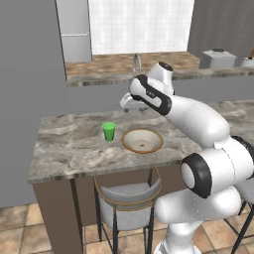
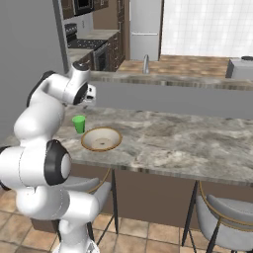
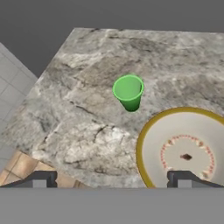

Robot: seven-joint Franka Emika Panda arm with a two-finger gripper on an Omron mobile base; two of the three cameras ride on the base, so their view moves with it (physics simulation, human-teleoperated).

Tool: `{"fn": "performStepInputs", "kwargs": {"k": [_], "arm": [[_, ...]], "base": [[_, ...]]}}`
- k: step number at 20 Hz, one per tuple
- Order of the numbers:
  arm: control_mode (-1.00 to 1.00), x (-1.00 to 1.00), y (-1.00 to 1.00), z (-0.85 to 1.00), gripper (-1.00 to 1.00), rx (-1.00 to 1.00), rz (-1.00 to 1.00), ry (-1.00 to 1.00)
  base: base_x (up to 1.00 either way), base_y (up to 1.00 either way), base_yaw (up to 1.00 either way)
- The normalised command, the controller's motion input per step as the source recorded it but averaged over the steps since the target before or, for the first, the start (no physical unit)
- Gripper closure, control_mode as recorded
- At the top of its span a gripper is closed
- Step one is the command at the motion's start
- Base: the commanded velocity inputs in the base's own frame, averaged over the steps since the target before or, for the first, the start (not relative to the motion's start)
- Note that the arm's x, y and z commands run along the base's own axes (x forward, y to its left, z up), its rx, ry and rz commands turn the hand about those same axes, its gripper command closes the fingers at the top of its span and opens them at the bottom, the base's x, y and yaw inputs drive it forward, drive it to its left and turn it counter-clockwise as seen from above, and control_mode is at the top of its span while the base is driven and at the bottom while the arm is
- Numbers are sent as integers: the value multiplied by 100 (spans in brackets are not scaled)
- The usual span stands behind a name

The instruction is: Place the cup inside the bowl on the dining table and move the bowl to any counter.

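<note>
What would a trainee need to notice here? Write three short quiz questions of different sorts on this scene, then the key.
1. True or false: the cup already stands inside the bowl.
2. Multiple choice: the pincer is (a) shut on the cup, (b) open and holding nothing, (c) shut on the bowl's rim.
3. Fill in: cup and bowl both rest on the ____, near its front edge above a stool.

Key:
1. False; the cup stands upright beside the bowl, apart from it.
2. b; in the hand view its fingertips stand wide apart, above the tabletop.
3. dining table.
</note>
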Motion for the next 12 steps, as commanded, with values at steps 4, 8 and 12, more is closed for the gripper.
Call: {"fn": "performStepInputs", "kwargs": {"k": [4, 8, 12], "arm": [[-100, 38, 0, 0, -100, 0, 4, 0], [-100, 30, 0, 0, -100, -1, 3, 0], [-100, 17, 0, 0, -100, -4, 0, 0]], "base": [[0, 0, 0], [0, 0, 0], [0, 0, 0]]}}
